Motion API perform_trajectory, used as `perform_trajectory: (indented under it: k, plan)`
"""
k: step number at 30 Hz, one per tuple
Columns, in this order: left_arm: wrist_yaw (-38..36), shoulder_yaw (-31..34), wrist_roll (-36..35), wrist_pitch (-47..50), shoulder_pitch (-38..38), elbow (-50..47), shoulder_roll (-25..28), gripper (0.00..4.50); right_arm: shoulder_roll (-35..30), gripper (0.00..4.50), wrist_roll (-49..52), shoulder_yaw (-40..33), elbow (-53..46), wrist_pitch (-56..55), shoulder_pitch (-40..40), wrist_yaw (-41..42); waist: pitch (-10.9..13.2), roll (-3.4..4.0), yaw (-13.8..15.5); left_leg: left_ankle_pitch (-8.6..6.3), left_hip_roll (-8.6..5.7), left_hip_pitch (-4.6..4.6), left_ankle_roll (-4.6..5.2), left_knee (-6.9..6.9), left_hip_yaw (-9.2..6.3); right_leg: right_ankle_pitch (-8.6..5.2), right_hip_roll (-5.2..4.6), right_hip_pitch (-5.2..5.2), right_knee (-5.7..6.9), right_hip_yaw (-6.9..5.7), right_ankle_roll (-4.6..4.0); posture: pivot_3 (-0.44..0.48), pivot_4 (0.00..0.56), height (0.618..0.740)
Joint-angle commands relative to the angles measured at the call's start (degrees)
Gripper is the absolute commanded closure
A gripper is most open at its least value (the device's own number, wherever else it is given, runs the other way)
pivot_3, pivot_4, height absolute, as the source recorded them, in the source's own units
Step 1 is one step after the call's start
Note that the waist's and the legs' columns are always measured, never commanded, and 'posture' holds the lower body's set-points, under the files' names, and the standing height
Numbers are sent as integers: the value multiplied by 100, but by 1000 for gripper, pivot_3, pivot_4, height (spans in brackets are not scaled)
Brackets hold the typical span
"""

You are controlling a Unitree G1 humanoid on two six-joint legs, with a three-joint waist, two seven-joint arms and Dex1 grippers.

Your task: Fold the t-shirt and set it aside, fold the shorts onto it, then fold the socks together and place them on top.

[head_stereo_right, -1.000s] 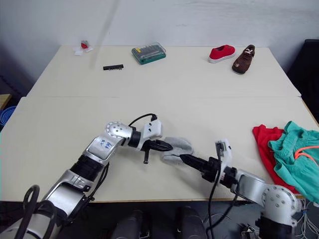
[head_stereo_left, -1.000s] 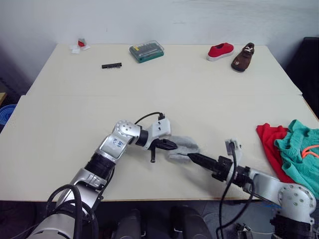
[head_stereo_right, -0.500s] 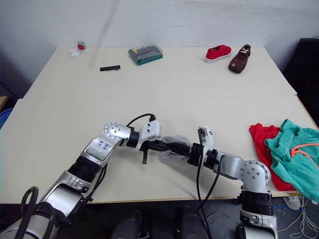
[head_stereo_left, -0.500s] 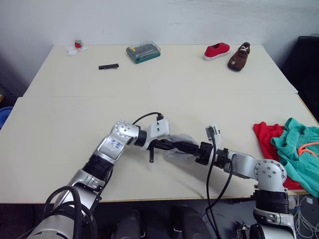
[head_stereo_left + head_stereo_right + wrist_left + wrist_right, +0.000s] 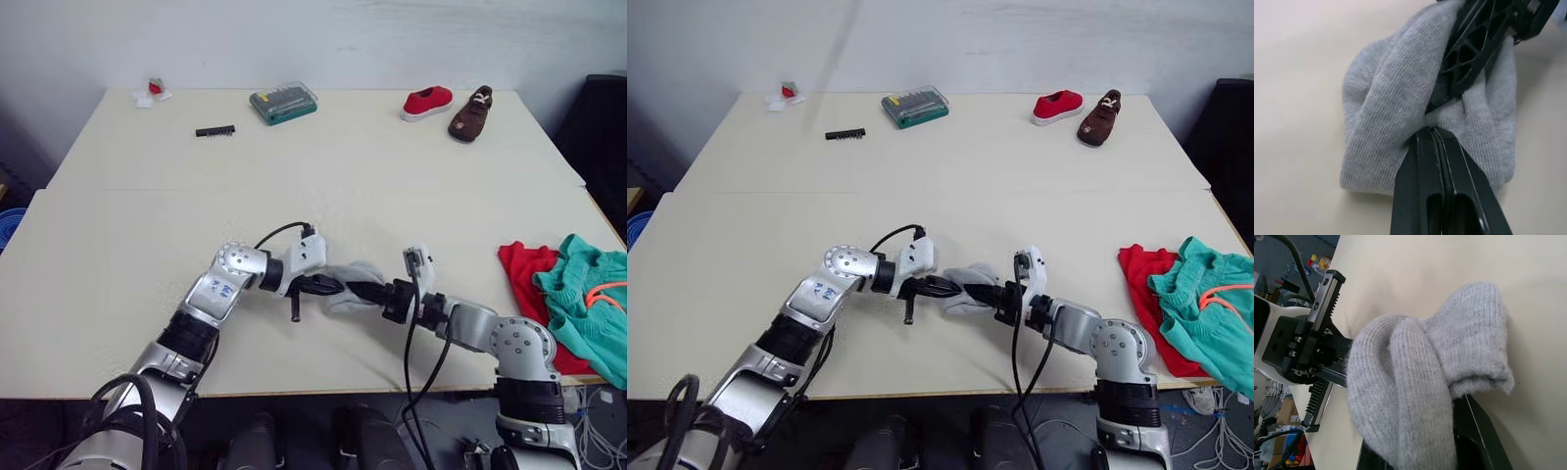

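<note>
The grey socks (image 5: 353,284) lie bundled near the table's front edge, between my two grippers. My left gripper (image 5: 336,287) reaches in from the left, fingers pressed together with their tips (image 5: 1430,132) pushed into the socks (image 5: 1376,112). From the right, my right gripper (image 5: 366,291) is pushed into the bundle, shut on it, and knit fabric (image 5: 1400,382) drapes over its fingers (image 5: 1476,440). The red t-shirt (image 5: 519,266) lies folded at the table's right edge. The teal shorts (image 5: 593,294) rest on it.
A red shoe (image 5: 432,101) and a brown shoe (image 5: 474,112) stand at the back right. A green bit case (image 5: 285,101), a black bit strip (image 5: 216,130) and a small red-and-white item (image 5: 153,90) sit along the back left.
My right gripper has moved left from the front right into the socks and closed on them. The left gripper has stayed at the socks.
</note>
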Motion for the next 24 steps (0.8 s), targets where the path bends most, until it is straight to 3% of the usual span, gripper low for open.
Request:
perform_trajectory:
  k: [1, 4, 8, 12, 17, 20, 24]
  plan:
    - [-345, 535, -712, 116, -2, -501, 102, 3640, -124, 4335, -48, -119, -175, -13, 131, -26, 3, 4, 1, 3, 0, -1, -5, 0, 0, 0, 0, 0, -1, 0, 0, 0, 150, 740]
    - [-784, 1011, -1570, 768, -62, -1066, 353, 2687, -403, 4337, 322, -483, -942, 46, 305, -69, 20, 33, 11, 13, -2, -17, -23, -1, 0, 0, 0, -13, -7, -2, 0, 0, 150, 740]
    - [-670, 1476, -2526, 1787, -341, -1579, 420, 1409, -841, 4338, 1550, -1910, -1783, -312, 1010, -637, 28, 47, 117, 15, -6, -38, -23, -9, -3, 0, 2, -20, -30, -9, 3, 0, 150, 740]
    - [-329, 1643, -2754, 1863, -532, -1764, 197, 124, -1565, 4338, 2814, -3329, -1941, -767, 1814, -1212, 30, 49, 193, 14, -16, -45, -9, -7, -3, 8, 6, -12, -58, -9, 20, 0, 150, 740]
    - [-325, 1566, -2850, 1765, -423, -1868, 87, 0, -2315, 4338, 3074, -4767, -1108, -1230, 2821, -1823, 30, 49, 223, 12, -31, -40, 9, -14, 5, 22, 7, 1, -85, 3, 44, 0, 150, 740]
    - [-274, 1512, -2885, 1744, -298, -1938, 14, 0, -2574, 4338, 2770, -5062, -275, -1420, 3046, -1611, 30, 49, 200, 13, -30, -35, 9, -16, 7, 23, 15, 2, -85, 13, 45, 0, 150, 740]
    - [-97, 1470, -2835, 1637, -159, -2007, -121, 0, -2899, 4338, 1924, -4964, 1267, -1919, 2648, -1451, 31, 49, 161, 14, -31, -30, 9, -21, 15, 24, 23, 2, -86, 28, 48, 0, 150, 740]
